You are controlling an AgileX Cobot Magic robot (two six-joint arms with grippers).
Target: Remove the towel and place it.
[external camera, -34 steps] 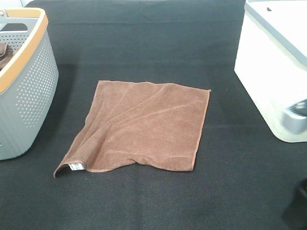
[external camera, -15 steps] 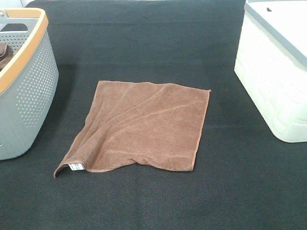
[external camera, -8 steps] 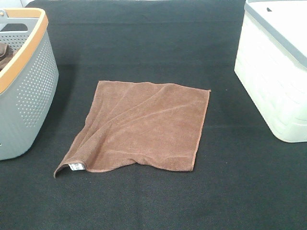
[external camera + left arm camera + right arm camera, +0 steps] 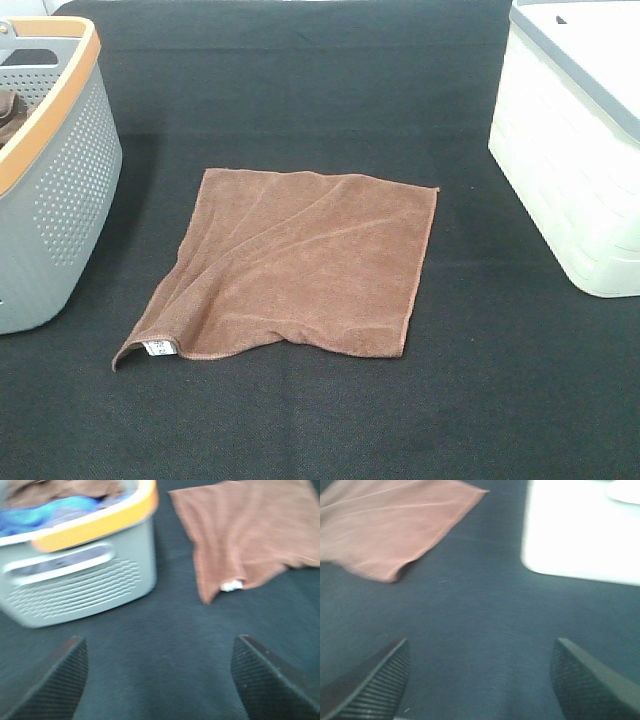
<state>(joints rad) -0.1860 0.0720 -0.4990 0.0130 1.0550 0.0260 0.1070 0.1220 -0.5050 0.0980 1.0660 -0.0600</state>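
Observation:
The reddish-brown towel [image 4: 295,262] lies spread flat on the black table, its small white tag [image 4: 157,347] at the near left corner, which curls up a little. Neither arm shows in the exterior high view. The left wrist view shows the towel [image 4: 250,535] with its tag [image 4: 231,585] beyond my left gripper [image 4: 160,685], whose fingers stand wide apart and empty over bare table. The right wrist view shows a towel corner [image 4: 395,525] beyond my right gripper [image 4: 480,685], also wide open and empty.
A grey perforated basket with an orange rim [image 4: 55,170] stands at the left; it holds cloths, seen in the left wrist view [image 4: 75,555]. A white bin with a grey lid [image 4: 575,150] stands at the right, also in the right wrist view [image 4: 580,530].
A gripper seen at the right edge 2.3 s ago has left the exterior high view. The towel has not moved.

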